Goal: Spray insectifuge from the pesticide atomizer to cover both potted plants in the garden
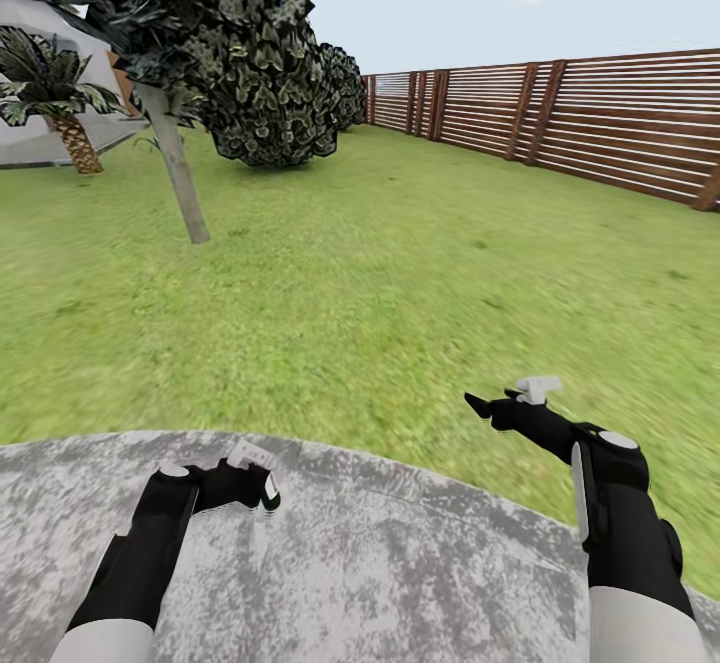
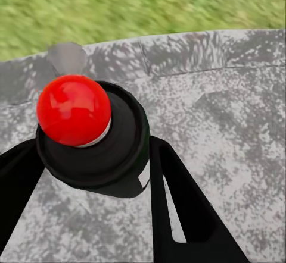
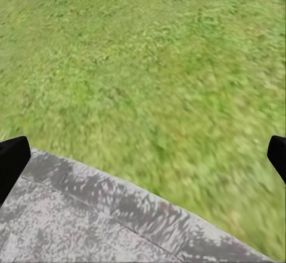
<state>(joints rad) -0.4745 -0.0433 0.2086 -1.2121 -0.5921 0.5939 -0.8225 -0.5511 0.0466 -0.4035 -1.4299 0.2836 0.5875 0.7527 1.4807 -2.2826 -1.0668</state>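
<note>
My left gripper [image 1: 262,488] hangs low over the grey patio [image 1: 400,563], shut on the pesticide atomizer [image 1: 270,493]. In the left wrist view the atomizer [image 2: 101,156] is a dark bottle with a round red top [image 2: 73,109] and a bit of white label, clamped between the two black fingers [image 2: 179,209]. My right gripper [image 1: 490,408] is held out over the patio's edge; its fingertips stand wide apart with only lawn [image 3: 155,78] and paving between them [image 3: 146,156]. The potted plants are out of view.
Green lawn [image 1: 400,273] stretches ahead of the patio. A thin grey tree trunk [image 1: 180,178] stands at the left, a dark bush [image 1: 270,93] behind it and a palm [image 1: 70,133] by a pale wall. A brown slatted fence [image 1: 580,113] closes the right.
</note>
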